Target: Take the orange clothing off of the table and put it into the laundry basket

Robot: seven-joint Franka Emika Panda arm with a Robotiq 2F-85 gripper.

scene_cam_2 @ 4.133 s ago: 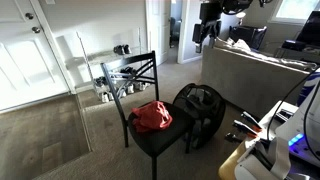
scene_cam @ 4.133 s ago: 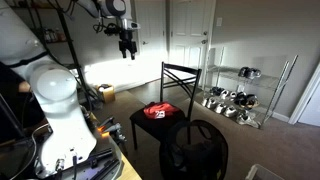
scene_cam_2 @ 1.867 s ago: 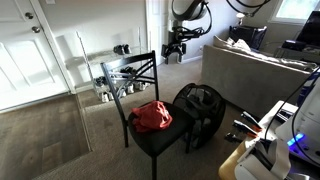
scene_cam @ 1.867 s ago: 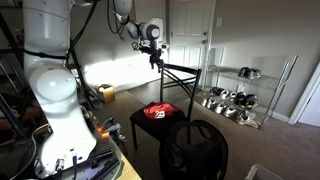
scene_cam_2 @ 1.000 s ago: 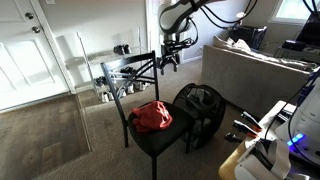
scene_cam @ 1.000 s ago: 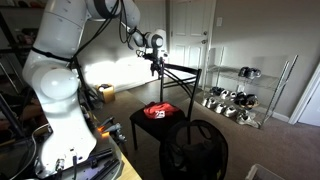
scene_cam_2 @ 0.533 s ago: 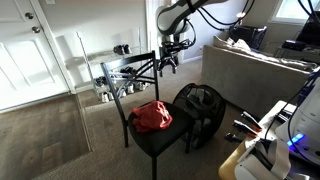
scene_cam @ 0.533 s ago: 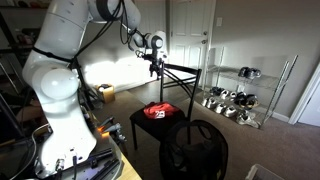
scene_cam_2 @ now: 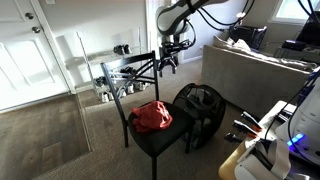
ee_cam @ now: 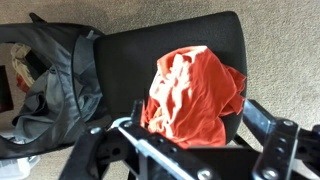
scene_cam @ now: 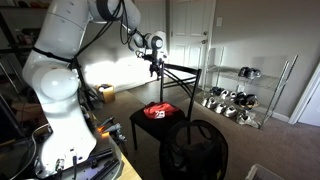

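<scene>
The orange clothing (scene_cam: 158, 111) lies crumpled on the seat of a black chair (scene_cam: 139, 121), not on a table. It shows in both exterior views (scene_cam_2: 151, 117) and in the wrist view (ee_cam: 195, 95). The black mesh laundry basket (scene_cam: 195, 148) stands on the carpet right beside the chair (scene_cam_2: 200, 105), and its dark rim and lining show in the wrist view (ee_cam: 55, 85). My gripper (scene_cam: 154, 68) hangs in the air above the chair's seat, well above the clothing. Its two fingers (ee_cam: 195, 162) are spread wide and hold nothing.
The chair's backrest bars (scene_cam_2: 135, 72) stand beside the gripper. A wire shoe rack (scene_cam: 235, 100) stands by the wall. A grey sofa (scene_cam_2: 262, 70) is behind the basket. White doors (scene_cam: 190, 35) close the room. Carpet surrounds the chair.
Over four seconds the arm swung down from high up to above the chair's seat. In the last second it has barely moved. The clothing lies unmoved.
</scene>
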